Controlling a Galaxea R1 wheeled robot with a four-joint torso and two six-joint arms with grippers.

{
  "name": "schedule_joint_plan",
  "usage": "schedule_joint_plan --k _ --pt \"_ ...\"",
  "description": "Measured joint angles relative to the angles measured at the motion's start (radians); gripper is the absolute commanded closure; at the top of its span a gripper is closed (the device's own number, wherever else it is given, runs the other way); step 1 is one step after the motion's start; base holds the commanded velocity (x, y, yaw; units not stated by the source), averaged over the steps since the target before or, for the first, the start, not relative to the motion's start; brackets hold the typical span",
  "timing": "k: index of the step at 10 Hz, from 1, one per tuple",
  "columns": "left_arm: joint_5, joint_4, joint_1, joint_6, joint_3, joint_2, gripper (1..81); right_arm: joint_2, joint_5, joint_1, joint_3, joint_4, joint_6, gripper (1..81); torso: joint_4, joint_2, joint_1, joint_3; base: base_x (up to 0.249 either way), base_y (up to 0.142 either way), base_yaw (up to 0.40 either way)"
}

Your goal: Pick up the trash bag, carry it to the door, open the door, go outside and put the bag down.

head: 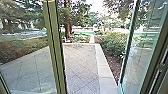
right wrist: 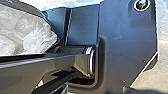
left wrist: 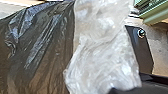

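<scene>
Heading outside, apparently, with trash bag (left wrist: 42,47) close; needs a straight roll between open door (head: 140,50) and post (head: 55,47) onto paving (head: 80,65); can't tell jaws clamped or apart.

the slant-cornered plate (right wrist: 125,50) is dark, its round fitting (right wrist: 142,4) pale-rimmed, the jointed bar (right wrist: 50,63) silver-ringed.

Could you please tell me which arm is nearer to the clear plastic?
Left, it seems. The clear plastic looms large before the left wrist; from the right wrist, it looks smaller, beside the robot's bar.
</scene>
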Motion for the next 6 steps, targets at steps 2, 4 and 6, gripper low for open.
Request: schedule_joint_plan --k 2,4,6 --pt "0.0 0.0 0.0 0.0 0.0 0.0 81.1 0.0 -0.001 -0.001 0.0 0.0 0.0 1.0 0.0 0.0 0.0 0.0 0.0 -0.089 0.0" --pt "0.0 0.0 0.0 0.0 0.0 0.0 81.1 0.0 0.0 -0.001 0.0 0.0 0.0 1.0 0.0 0.0 0.0 0.0 0.0 -0.089 0.0" --pt "0.0 0.0 0.0 0.0 0.0 0.0 81.1 0.0 -0.001 -0.001 0.0 0.0 0.0 1.0 0.0 0.0 0.0 0.0 0.0 -0.082 0.0"
